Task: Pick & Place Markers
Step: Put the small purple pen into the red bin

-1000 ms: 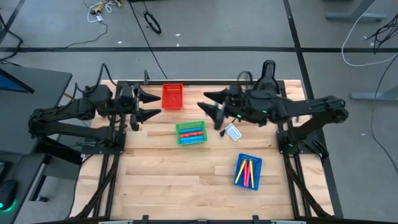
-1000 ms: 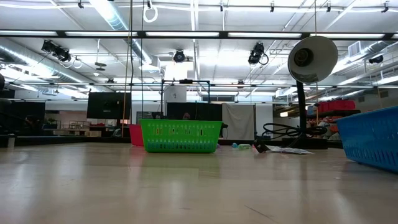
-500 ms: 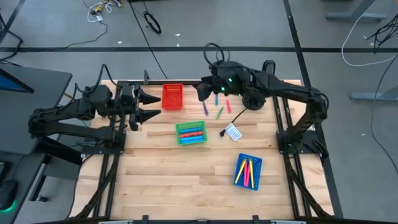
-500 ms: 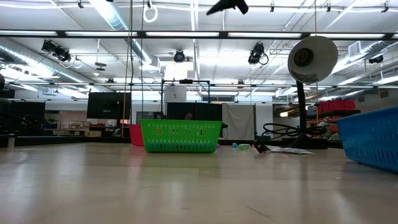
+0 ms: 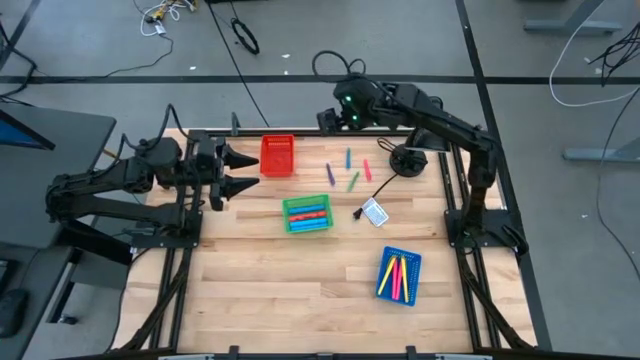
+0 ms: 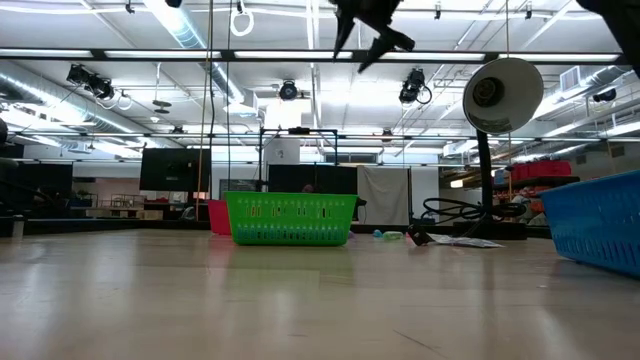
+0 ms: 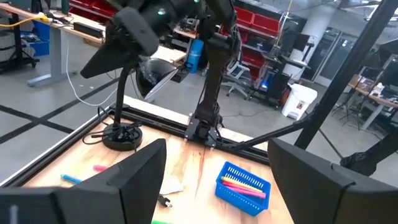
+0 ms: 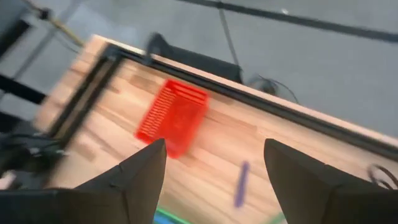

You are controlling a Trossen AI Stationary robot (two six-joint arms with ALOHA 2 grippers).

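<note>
High view: four loose markers (image 5: 348, 172) are seen on the table (image 5: 260, 280); both the left gripper (image 5: 236, 171) and the right gripper (image 5: 327, 120) are spread, holding nothing.

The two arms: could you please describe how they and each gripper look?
Both arms are black and jointed, with cables along them. The left gripper and right gripper each end in two dark, pointed triangular fingers. A green light glows near the right wrist.

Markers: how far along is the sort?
Done: the blue tray holds yellow and pink markers, and the green tray holds a few.
In hand: nothing. The right pincer is open, raised near the table's far edge; the left pincer waits open beside the red tray.
Left: four loose markers on the table.
</note>
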